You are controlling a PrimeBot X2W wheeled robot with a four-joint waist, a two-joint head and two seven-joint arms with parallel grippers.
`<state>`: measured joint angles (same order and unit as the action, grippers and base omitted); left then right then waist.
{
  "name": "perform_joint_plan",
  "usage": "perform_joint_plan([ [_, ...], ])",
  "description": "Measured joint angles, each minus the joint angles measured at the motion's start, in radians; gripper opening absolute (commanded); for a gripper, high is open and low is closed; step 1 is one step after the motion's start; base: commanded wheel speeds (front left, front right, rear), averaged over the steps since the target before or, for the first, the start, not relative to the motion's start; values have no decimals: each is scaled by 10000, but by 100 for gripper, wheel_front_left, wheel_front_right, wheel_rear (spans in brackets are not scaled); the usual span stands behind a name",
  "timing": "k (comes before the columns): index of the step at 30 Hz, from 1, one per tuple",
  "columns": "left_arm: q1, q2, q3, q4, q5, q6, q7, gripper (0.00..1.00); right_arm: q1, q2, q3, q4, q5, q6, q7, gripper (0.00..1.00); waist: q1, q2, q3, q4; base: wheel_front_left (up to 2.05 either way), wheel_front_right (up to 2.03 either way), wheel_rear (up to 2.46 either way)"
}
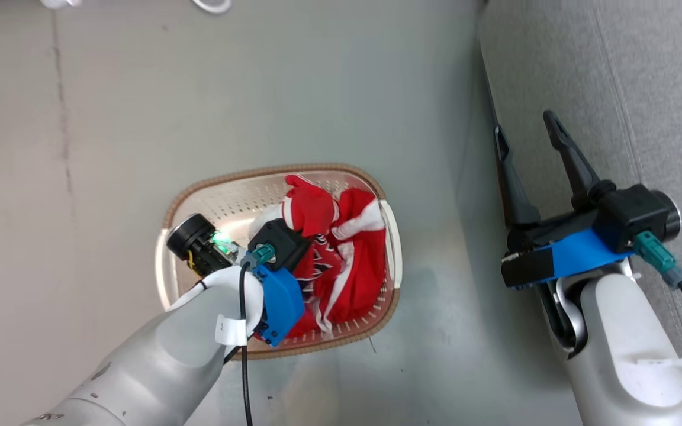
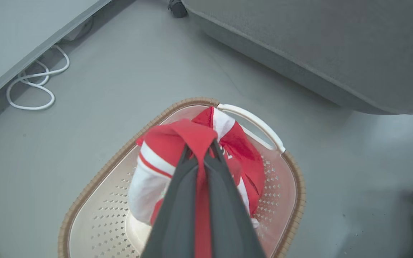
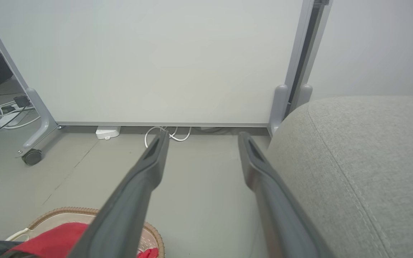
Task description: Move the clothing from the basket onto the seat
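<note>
well, in the head view the left gripper (image 1: 310,208) is down in the basket (image 1: 270,171), sunk into the red clothing (image 1: 350,266), which lies heaped against the wall nearer the seat (image 1: 613,71). bare floor (image 1: 258,89) lies between basket and seat. the right gripper (image 1: 524,125) hangs at the seat's edge, jaws spread and empty.

in the left wrist view the jaws are pressed together on a fold of red cloth that drapes over the dark fingers (image 2: 181,193); the rest of the heap sags below, inside the basket. the lift probably wants to go straight up until the trailing cloth clears the rim and the white handle (image 2: 253,120), and only then swing across to the seat. whether one garment or both are caught, i cannot tell. a white cable (image 2: 34,89) lies on the floor, well apart from that path.

in the right wrist view the open fingers point at a pale panel (image 3: 156,61) on a castor foot (image 3: 31,156). the right arm itself, just beside the seat, is what the carry could meet.
</note>
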<state>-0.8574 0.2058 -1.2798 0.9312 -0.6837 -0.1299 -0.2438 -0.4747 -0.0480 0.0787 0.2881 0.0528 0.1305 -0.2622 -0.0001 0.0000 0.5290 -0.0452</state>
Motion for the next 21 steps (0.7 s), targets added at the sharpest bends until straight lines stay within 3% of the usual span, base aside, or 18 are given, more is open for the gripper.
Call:
perform_joint_plan([
  [7, -81, -192, 462, -669, -362, 0, -165, 0, 494, 0, -176, 163, -96, 0, 0, 100, 0, 0, -873, 292, 0, 0, 0],
  [21, 160, -405, 2765, -2573, 886, 150, -178, 0, 1343, 0, -336, 299, -167, 0, 0, 100, -1, 0, -2491, 489, 0, 0, 0],
])
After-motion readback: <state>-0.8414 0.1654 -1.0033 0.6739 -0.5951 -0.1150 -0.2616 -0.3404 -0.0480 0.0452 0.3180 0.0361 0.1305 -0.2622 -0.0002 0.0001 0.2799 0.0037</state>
